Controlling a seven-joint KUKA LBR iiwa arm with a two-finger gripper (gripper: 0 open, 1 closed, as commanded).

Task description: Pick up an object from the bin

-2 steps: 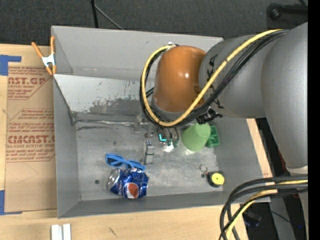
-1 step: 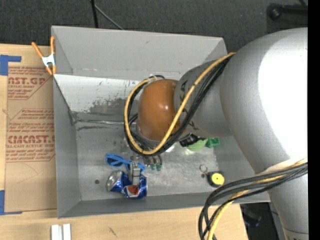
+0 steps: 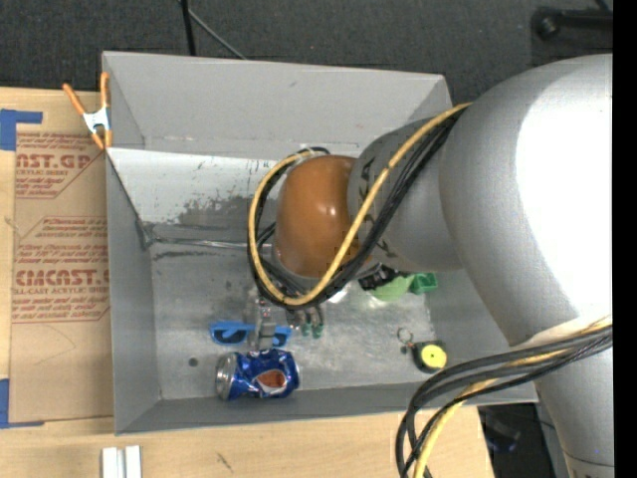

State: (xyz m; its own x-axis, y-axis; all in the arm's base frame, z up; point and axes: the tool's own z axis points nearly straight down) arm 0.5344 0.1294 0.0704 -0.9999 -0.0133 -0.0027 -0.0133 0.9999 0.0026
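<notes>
My gripper (image 3: pixel 270 325) hangs below the arm's wrist, low in the front left part of the bin. It stands right over a small flat blue plastic piece (image 3: pixel 232 334), which sticks out to its left. Just in front of it, against the bin's front wall, lies a crushed blue drink can (image 3: pixel 259 374) with a red and white label. Nothing can be seen held in the gripper.
A green plastic thing (image 3: pixel 400 285) lies at the right, partly under the arm. A small yellow round thing (image 3: pixel 431 357) with a little ring beside it sits in the front right corner. The arm covers the bin's middle and right.
</notes>
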